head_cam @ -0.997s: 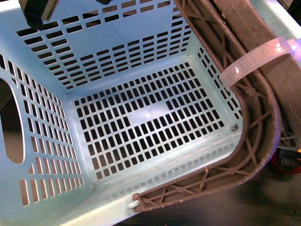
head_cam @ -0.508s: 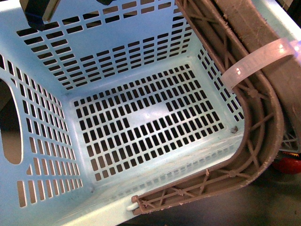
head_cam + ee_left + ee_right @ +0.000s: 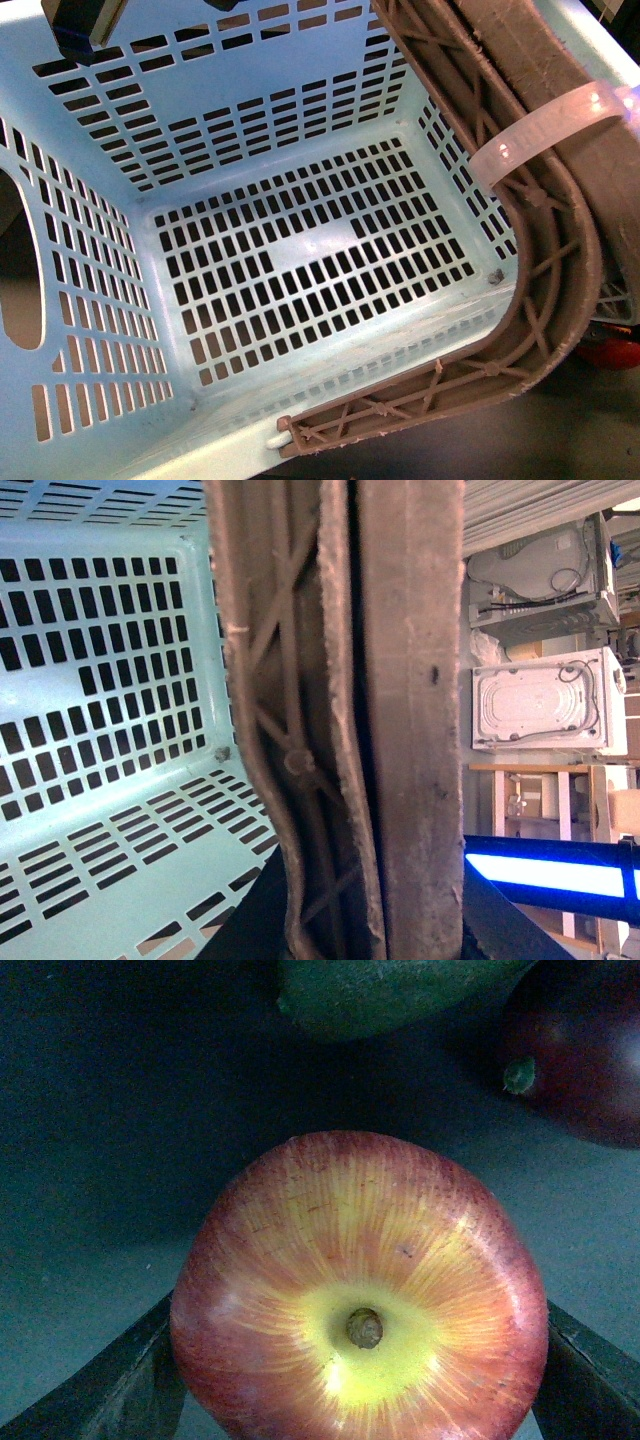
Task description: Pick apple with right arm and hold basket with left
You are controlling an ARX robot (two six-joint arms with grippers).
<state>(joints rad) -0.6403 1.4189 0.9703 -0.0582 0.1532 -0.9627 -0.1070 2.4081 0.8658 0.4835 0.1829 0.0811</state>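
The mint-turquoise basket (image 3: 300, 250) fills the front view, tilted, with its slotted floor bare. Its brown ribbed handles (image 3: 560, 230) run down the right side, bound by a white zip tie (image 3: 540, 125). In the left wrist view my left gripper (image 3: 375, 935) is shut on the handles (image 3: 400, 710), a dark finger on each side. In the right wrist view the red apple (image 3: 360, 1260), yellow round its stem, sits between the dark fingers of my right gripper (image 3: 360, 1380), which is shut on it. A red sliver (image 3: 612, 352) peeks from under the handles.
A dark green oval fruit (image 3: 390, 990) and a dark red-purple fruit (image 3: 580, 1050) lie on the dark surface just beyond the apple. A dark blue-edged object (image 3: 85, 25) hangs over the basket's far left rim. A white machine (image 3: 545, 700) stands behind the handles.
The basket has barely shifted in the front view. The red patch under the handles at lower right has sunk lower and shows less.
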